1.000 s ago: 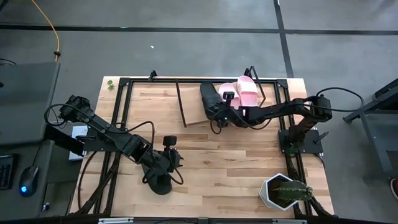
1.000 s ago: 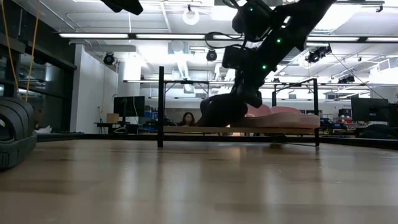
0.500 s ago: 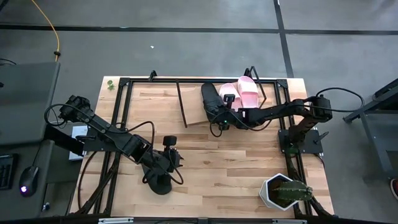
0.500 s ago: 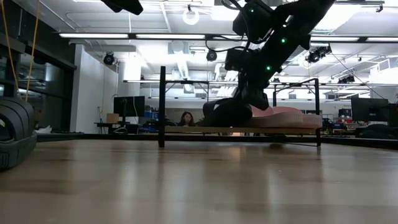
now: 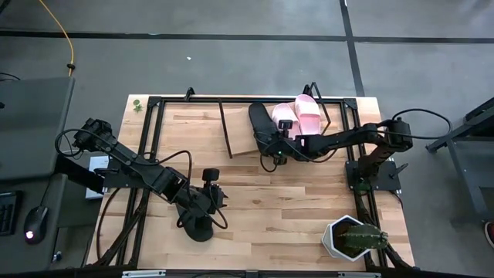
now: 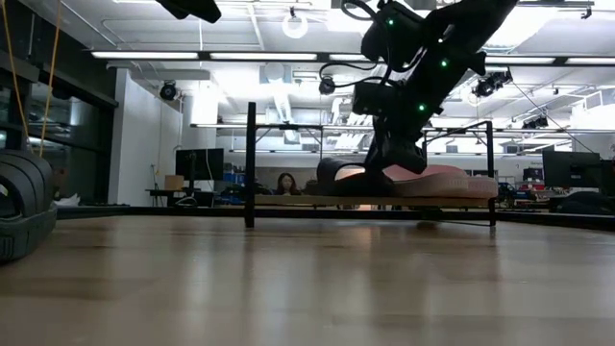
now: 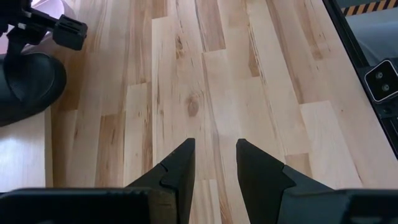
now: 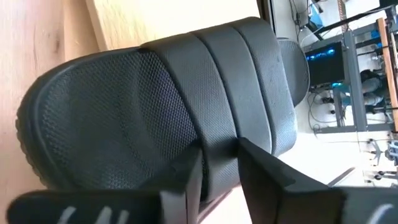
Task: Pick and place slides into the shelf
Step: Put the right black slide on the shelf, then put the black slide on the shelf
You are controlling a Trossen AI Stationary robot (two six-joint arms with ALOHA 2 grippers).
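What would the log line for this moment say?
right gripper: at black slide on shelf | left gripper: open, idle | pink slides: shelved

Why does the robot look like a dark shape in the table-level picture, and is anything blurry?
Low view: bright ceiling lights behind silhouette the right arm's gripper and the shelf; the near tabletop is soft. Right wrist view: the black slide fills the frame, its texture sharp.

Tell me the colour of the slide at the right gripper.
Matte black slide, best in the right wrist view.

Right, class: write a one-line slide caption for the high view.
Right gripper at a black slide on the shelf beside two pink slides; left gripper waits over the table.
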